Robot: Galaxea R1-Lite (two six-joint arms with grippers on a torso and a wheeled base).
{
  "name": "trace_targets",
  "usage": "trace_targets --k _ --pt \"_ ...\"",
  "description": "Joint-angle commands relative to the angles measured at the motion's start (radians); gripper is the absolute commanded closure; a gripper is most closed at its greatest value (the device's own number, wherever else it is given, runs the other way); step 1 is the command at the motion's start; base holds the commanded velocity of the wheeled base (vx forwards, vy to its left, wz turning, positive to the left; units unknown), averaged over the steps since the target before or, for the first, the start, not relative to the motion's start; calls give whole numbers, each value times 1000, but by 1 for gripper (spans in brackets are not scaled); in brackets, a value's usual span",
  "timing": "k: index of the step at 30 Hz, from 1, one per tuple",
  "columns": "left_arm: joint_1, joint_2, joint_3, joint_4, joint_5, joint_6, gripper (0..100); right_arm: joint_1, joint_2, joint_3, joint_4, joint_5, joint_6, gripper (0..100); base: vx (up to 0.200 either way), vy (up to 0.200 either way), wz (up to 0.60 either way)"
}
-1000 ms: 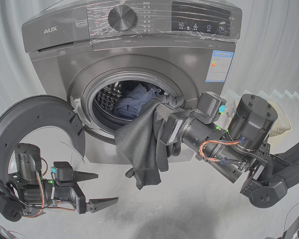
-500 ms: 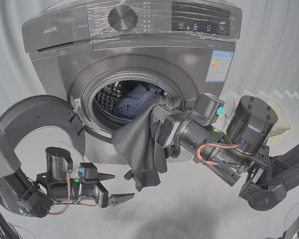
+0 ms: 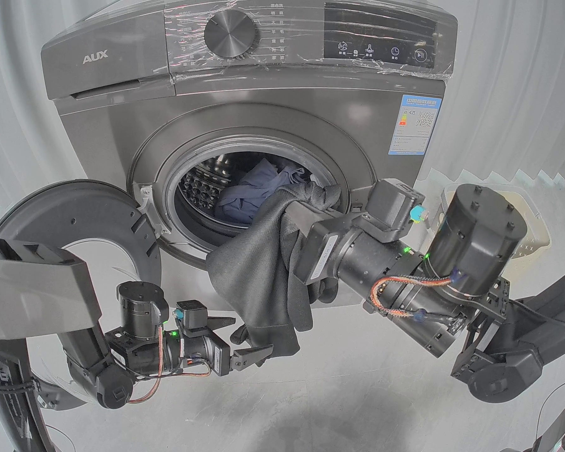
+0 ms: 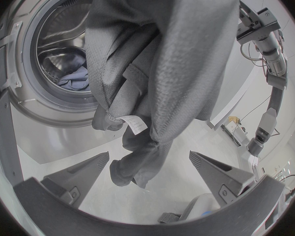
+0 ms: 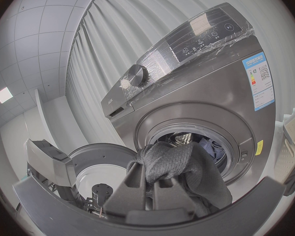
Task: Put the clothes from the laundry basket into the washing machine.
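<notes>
holding: my right end effector [image 5: 149, 177] clamps the dark garment [image 3: 257, 265] at the washing machine [image 3: 245, 95] mouth, most of it hanging outside.
left end effector [image 4: 147, 154]: wide open, empty, beside the hem.
done: blue clothes [image 3: 251, 189] lie in the drum.
remaining: i'd say pushing this one in.

The right gripper [image 3: 302, 208] is clamping a dark garment [image 3: 257, 271] at the mouth of the washing machine [image 3: 232, 108], the cloth is hanging down past the lower rim, and the left gripper [image 3: 251, 335] is hovering, fingers [image 3: 251, 354] spread, beside its lowest folds.
</notes>
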Motion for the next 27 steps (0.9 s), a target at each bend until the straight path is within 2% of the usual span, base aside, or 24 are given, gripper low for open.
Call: trace_targets --k 1,5,13,17,18,22,27 --pt "-1 71 -23 -33 2 -2 0 1 -4 6 0 -1 0 100 0 0 0" --pt "-9 89 -42 -80 24 -5 0 3 -4 6 -2 -1 1 100 0 0 0" --pt "-30 94 -54 -108 38 -7 0 1 -3 7 -2 -1 1 100 0 0 0" --pt "-41 100 -71 -143 74 -7 0 1 -3 9 -2 -1 1 100 0 0 0" --pt "-43 106 -75 -156 82 -7 100 1 -3 10 -2 -1 1 100 0 0 0" --pt "-54 116 -72 -212 105 -8 100 -2 -3 19 -2 -1 1 100 0 0 0" --pt "-83 43 23 -220 108 -4 100 -19 2 32 0 -3 0 100 0 0 0"
